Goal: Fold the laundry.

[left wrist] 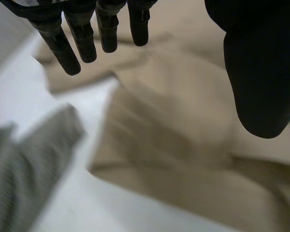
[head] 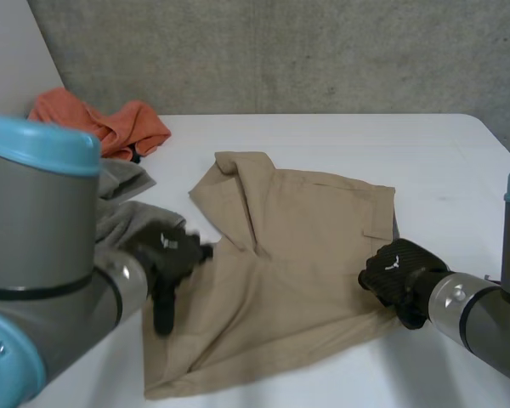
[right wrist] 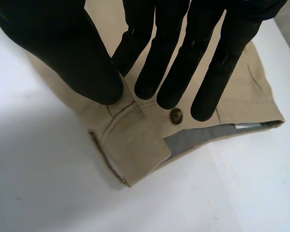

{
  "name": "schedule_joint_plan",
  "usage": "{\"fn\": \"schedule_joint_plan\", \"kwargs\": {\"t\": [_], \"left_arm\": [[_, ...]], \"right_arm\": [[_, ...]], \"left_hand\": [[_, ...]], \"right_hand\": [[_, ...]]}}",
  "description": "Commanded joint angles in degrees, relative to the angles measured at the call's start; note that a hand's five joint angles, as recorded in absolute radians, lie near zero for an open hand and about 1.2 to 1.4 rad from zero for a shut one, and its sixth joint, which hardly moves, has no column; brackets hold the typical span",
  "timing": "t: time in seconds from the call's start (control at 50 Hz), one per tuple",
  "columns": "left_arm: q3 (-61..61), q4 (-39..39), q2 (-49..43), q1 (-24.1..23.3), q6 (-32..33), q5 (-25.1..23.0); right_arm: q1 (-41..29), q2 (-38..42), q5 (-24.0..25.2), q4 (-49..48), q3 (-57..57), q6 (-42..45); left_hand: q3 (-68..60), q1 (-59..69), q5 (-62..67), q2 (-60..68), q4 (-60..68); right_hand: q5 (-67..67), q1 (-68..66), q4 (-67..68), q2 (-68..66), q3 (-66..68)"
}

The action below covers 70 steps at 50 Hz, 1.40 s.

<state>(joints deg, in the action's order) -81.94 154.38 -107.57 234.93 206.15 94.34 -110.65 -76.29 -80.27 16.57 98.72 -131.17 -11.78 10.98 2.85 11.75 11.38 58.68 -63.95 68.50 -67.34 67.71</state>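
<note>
The left hand (head: 166, 253) hangs open over the near left edge of the khaki trousers (head: 297, 246), its fingers (left wrist: 79, 36) straight and spread from the thumb, holding nothing; the right hand (head: 397, 274) is open too, at the waistband (right wrist: 135, 140) on the trousers' right edge, straight fingers (right wrist: 169, 63) above a button (right wrist: 176, 115), thumb just by the waistband's end flap; the trousers lie flat in the middle of the white table (head: 425, 153); beside the left arm sits a grey garment (head: 123, 204); beyond it, a crumpled orange garment (head: 119, 127).
</note>
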Motion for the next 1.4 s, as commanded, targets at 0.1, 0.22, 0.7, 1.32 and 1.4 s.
{"fn": "schedule_joint_plan", "kwargs": {"t": [0.1, 0.22, 0.7, 1.32, 1.4], "left_arm": [[17.15, 12.96, -11.60, 4.40, 5.92, -7.23], [34.72, 9.99, -27.06, 6.07, 10.67, -14.00], [75.53, -1.28, -59.51, 6.78, 22.80, -14.28], [56.38, -13.13, -34.92, 7.74, 6.91, 8.94], [46.98, -15.07, -27.19, 8.44, 0.49, 4.46]], "right_arm": [[0.26, 2.72, -1.03, -4.09, -1.51, -2.16], [0.00, 3.34, -1.03, -5.93, -1.60, -3.03], [-0.09, 4.57, -1.03, -7.87, -0.81, -4.35], [-3.34, 3.69, -1.03, -10.68, -1.07, -8.75], [-3.26, 4.30, -1.03, -11.73, -2.04, -10.77]], "left_hand": [[-6.65, 7.45, 5.58, 6.68, 7.05], [-24.15, 24.95, 23.08, 24.18, 24.55], [-68.22, 69.02, 67.15, 68.25, 68.62], [-3.30, 4.11, 2.23, 3.33, 3.71], [-4.98, 5.78, 3.91, 5.01, 5.38]], "right_hand": [[11.32, -16.05, 11.50, -12.66, 12.29], [11.32, -16.05, 11.50, -12.66, 12.29], [11.32, -16.05, 11.50, -12.66, 12.29], [11.32, -16.05, 11.50, -12.66, 12.29], [11.32, -16.05, 11.50, -12.66, 12.29]]}}
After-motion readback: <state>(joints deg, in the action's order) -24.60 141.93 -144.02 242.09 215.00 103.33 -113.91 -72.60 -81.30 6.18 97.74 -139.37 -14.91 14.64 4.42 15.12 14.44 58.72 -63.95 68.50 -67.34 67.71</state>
